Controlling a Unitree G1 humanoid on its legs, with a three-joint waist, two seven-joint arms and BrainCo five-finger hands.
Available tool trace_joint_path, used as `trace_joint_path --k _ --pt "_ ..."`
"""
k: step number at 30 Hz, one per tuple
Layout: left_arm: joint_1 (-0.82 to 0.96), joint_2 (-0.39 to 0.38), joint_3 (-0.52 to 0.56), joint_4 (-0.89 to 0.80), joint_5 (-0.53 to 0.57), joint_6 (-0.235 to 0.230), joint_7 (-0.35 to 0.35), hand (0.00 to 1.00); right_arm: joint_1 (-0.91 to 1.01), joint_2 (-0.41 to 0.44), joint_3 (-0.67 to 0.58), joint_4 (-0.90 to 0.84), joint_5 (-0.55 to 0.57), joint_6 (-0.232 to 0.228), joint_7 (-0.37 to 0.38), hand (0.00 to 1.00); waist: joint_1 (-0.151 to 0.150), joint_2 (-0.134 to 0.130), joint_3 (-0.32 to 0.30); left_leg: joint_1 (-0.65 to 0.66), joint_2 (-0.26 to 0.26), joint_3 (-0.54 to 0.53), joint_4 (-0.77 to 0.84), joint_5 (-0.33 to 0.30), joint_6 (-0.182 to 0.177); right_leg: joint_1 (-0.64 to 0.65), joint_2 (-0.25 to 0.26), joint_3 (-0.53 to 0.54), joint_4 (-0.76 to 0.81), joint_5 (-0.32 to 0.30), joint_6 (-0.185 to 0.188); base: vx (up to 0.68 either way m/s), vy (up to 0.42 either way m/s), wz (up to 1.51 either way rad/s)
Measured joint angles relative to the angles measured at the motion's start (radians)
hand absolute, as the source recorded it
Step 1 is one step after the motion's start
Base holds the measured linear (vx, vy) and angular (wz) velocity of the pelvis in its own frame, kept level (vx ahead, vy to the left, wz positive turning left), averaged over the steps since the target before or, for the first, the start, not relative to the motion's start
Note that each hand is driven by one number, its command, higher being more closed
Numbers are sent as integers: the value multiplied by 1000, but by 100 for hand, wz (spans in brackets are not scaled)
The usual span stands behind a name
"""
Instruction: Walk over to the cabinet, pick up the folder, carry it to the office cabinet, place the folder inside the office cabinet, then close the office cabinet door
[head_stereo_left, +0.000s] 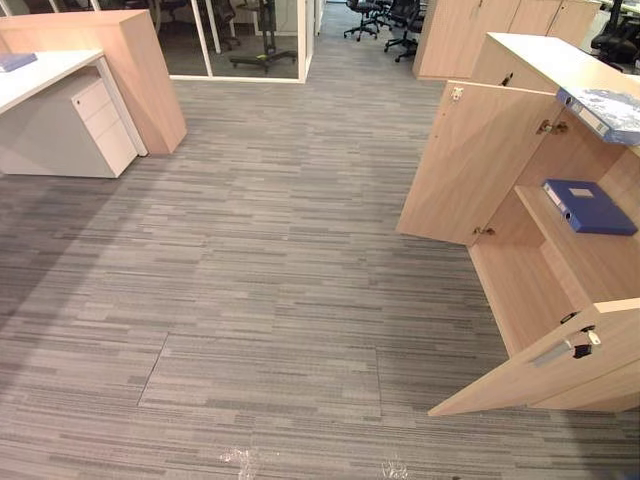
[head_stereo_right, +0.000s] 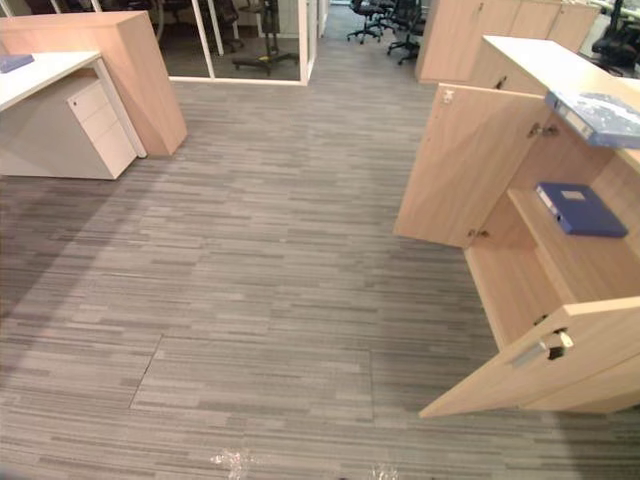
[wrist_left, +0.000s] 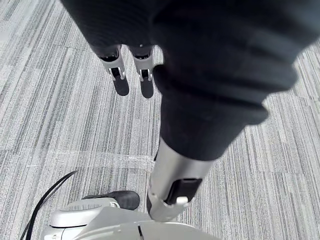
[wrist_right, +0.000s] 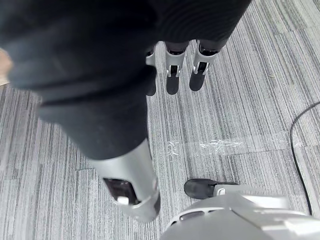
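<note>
Item one: my left hand (wrist_left: 120, 80), fingers straight and slack, thumb apart, hanging over the grey striped carpet floor (head_stereo_left: 270, 270) and holding nothing. Item two: my right hand (wrist_right: 172, 77), likewise loose and empty, fingers pointing down at the same carpet. Item three: the dark blue flat folder (head_stereo_left: 590, 207), lying flat on the middle shelf (head_stereo_left: 575, 255) inside the light wooden office cabinet (head_stereo_left: 535, 55), which stands at my right. Item four: the cabinet's two doors, both standing open: the far door (head_stereo_left: 470, 160) swung out toward the room, the near door (head_stereo_left: 530, 375) swung out low at the right, with a silver handle (head_stereo_left: 565, 348) on its face. Item five: a second, pale blue patterned folder (head_stereo_left: 605, 110), lying on the cabinet's top near its front edge, above the shelf with the dark blue one. Item six: at far left, a white desk (head_stereo_left: 45, 72) with a white drawer unit (head_stereo_left: 100, 125) beneath it, just beside a light wooden partition panel (head_stereo_left: 140, 70). Item seven: black office chairs (head_stereo_left: 385, 20) in the background, well apart from the cabinet.
</note>
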Motion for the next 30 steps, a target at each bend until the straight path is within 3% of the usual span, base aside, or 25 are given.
trace_joint_path --k 2,4,5,6,7,9,13,14,15,16,17,18,19,21,23,24,25,26,27,28,30 --pt "0 0 8 -10 -1 0 4 0 -1 4 1 -1 0 0 -6 0 1 -6 5 -35 2 2 65 -33 -4 -7 -2 0 18 -13 -5 23 -2 0" --pt "-3 -4 40 -43 -5 0 12 0 -1 16 1 -27 3 -1 -15 0 2 -13 37 -138 19 35 325 -118 -56 -33 -13 -2 113 -83 -24 -18 -1 7" --pt "-2 -10 63 -58 -6 -2 12 0 1 20 3 -35 3 -1 -18 0 3 -26 47 -182 26 56 430 -130 -68 -34 -18 -5 134 -98 -27 -82 -9 9" --pt "0 -27 110 -85 -13 -6 20 0 6 19 24 -45 4 -1 -20 0 7 -27 53 -280 54 101 640 -127 -65 -34 -22 -5 165 -119 -36 -44 -15 2" --pt "7 -42 137 -103 -23 -7 31 0 6 15 37 -49 6 -1 -22 0 8 -25 60 -351 99 142 799 -152 -32 -21 -22 -6 188 -139 -39 0 0 0" --pt "10 -44 138 -107 -32 -8 36 0 5 16 35 -54 6 1 -24 0 11 -26 66 -402 157 171 851 -193 -20 -1 -34 -2 201 -156 -21 77 17 -4" --pt "11 -43 135 -105 -42 -10 37 0 -6 15 21 -50 36 1 -23 0 16 -27 66 -411 156 139 510 -168 -41 1 -118 36 202 -181 44 198 223 -21" --pt "14 -44 131 -100 -54 -11 38 0 -14 9 21 -31 41 1 -22 0 18 -23 64 -390 141 92 365 -126 -55 3 -152 57 201 -190 83 270 359 -29" --pt "18 -46 129 -92 -55 -12 38 0 -17 4 20 -24 41 1 -21 0 20 -15 61 -374 141 73 313 -108 -61 8 -162 64 199 -193 98 292 393 -30" --pt "22 -44 128 -78 -55 -14 37 0 -17 1 19 -17 41 1 -18 0 19 -5 55 -354 138 75 281 -25 -91 22 -181 73 198 -198 132 290 390 -39" --pt "25 -33 128 -66 -55 -14 37 0 -18 9 6 3 40 1 -17 0 24 -22 48 -345 97 102 300 28 -57 33 -230 82 195 -203 164 296 398 -39" --pt "27 -24 126 -64 -54 -14 38 0 -24 20 -6 13 40 2 -16 0 23 -39 39 -345 72 125 312 4 -44 33 -262 86 197 -197 176 438 540 -46" --pt "25 -19 114 -61 -54 -14 38 0 -34 17 -14 15 36 3 -10 0 26 -36 32 -339 47 156 327 -24 -25 24 -297 86 202 -166 181 403 496 -62" --pt "26 -22 94 -45 -54 -19 38 0 -65 5 -17 15 28 5 6 0 35 -21 20 -301 5 224 320 -61 21 -19 -357 110 257 -113 172 346 451 -81" --pt "26 -22 53 -30 -54 -26 34 0 -93 6 -10 8 20 5 19 0 35 11 13 -205 -38 293 237 -62 53 -102 -425 62 443 -80 111 298 399 -71" --pt "26 -23 40 -31 -54 -28 32 0 -100 7 -8 4 20 5 23 0 35 21 16 -180 -43 297 218 -61 57 -120 -444 19 505 -84 81 253 343 -42" --pt "25 -23 15 -34 -57 -34 28 0 -109 9 -8 0 19 4 26 0 32 34 15 -131 -53 299 180 -56 65 -144 -464 -82 624 -113 27 169 242 -19" --pt "25 -21 2 -36 -59 -36 26 0 -112 12 -8 0 19 4 26 0 29 43 18 -107 -55 297 164 -56 65 -147 -463 -124 661 -127 20 208 247 -8" --pt "21 -15 -17 -36 -60 -39 19 0 -116 15 -2 -1 19 3 26 0 25 45 21 -71 -55 287 138 -56 66 -148 -440 -187 698 -165 46 206 158 4" --pt "12 -9 -31 -30 -67 -39 12 0 -118 16 4 -1 20 2 26 0 23 46 26 -48 -49 281 119 -59 69 -163 -389 -202 702 -214 62 200 112 5" --pt "2 -6 -34 -20 -79 -37 5 0 -123 16 2 -8 28 0 25 0 19 46 42 -21 -41 280 100 -61 72 -210 -317 -219 705 -252 67 161 -6 -2"
